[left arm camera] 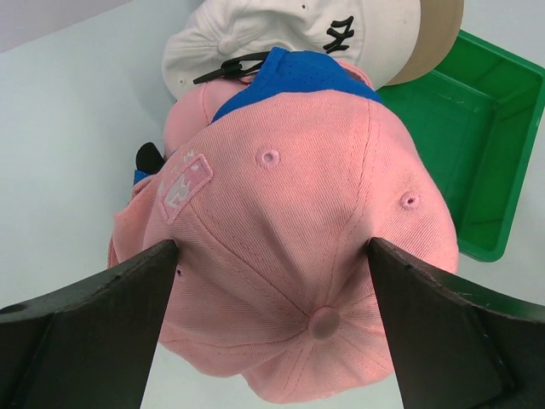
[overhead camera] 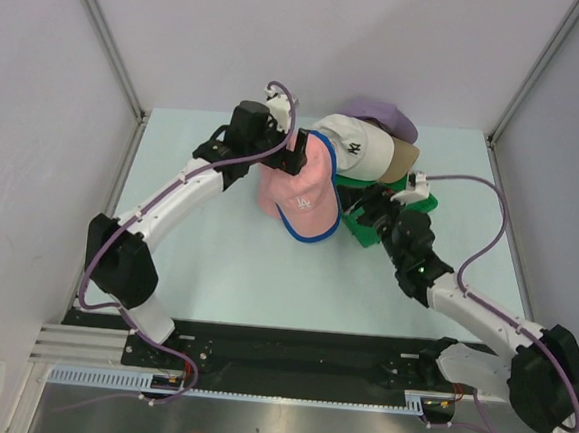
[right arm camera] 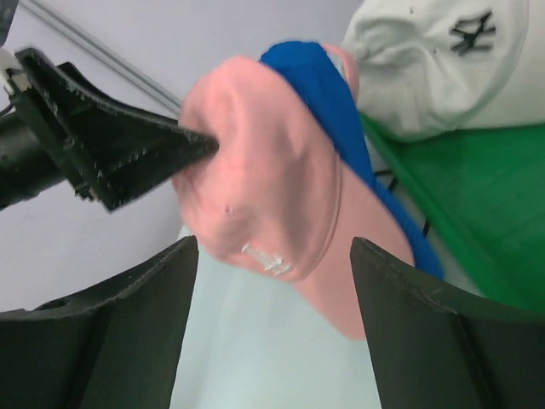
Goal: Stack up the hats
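- While your left gripper stands wide open over the pink cap, its fingers touch the crown on either side. In the right wrist view, one fingertip presses a dent into the fabric.
- Your right gripper is released as well, jaws spread with nothing between them. It sits just right of the pink cap, over the near edge of the tray.
- You can see the pink cap sitting on the blue cap. From above, the blue brim shows as a rim around the pink brim, and both brims point toward the arm bases.
- Behind them, the white cap touches the far right side of the pink cap and lies partly over the tray.
- From beneath the white cap, the tan cap shows at the right.
- Behind those two, the lavender cap lies at the far edge of the table.
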Robot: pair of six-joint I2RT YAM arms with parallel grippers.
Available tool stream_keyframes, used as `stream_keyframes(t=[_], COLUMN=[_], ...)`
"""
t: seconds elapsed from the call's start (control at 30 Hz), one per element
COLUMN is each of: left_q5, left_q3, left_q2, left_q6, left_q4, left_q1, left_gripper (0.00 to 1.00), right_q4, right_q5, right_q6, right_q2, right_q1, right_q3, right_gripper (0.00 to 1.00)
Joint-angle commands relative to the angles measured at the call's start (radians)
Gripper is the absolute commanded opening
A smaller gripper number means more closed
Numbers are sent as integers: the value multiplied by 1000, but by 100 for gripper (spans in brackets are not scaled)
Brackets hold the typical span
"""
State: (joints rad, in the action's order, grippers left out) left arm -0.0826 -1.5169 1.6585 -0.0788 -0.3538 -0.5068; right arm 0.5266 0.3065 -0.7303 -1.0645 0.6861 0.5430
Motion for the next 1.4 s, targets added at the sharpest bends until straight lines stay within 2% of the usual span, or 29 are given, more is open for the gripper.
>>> stream_keyframes(t=[0.0, 0.03, 0.13, 0.43, 0.93, 1.03, 1.07, 1.2, 1.27, 1.37], left_q5=[-20, -22, -16, -11, 14, 7, 6, 23, 38, 56], left_q3=[26, 32, 50, 77, 54, 49, 47, 47, 47, 50], left_q2=[-40, -49, -66, -126, -111, -100, -95, -85, -85, -78], left_q6=[14, 16, 17, 33, 51, 51, 51, 48, 48, 50], left_q4=[41, 44, 53, 78, 3, -4, -4, -7, -11, -11], left_q1=[-13, -15, -13, -13, -13, -13, -13, -13, -13, -12], left_gripper=[99, 99, 99, 100, 100, 100, 100, 100, 100, 100], right_q4=[-31, -19, 47, 139, 243, 245, 242, 187, 168, 129], right_q5=[-400, -490, -608, -802, -929, -931, -926, -867, -848, -805], right_q6=[201, 218, 253, 238, 175, 167, 167, 183, 181, 169], right_q2=[-119, -152, -251, -489, -683, -696, -698, -693, -695, -712], right_q1=[-153, -170, -217, -301, -346, -347, -347, -349, -353, -358], right_q3=[176, 230, 305, 477, 597, 601, 600, 589, 583, 589], right_gripper=[74, 73, 68, 66, 65, 54, 43, 21, 14, 12])
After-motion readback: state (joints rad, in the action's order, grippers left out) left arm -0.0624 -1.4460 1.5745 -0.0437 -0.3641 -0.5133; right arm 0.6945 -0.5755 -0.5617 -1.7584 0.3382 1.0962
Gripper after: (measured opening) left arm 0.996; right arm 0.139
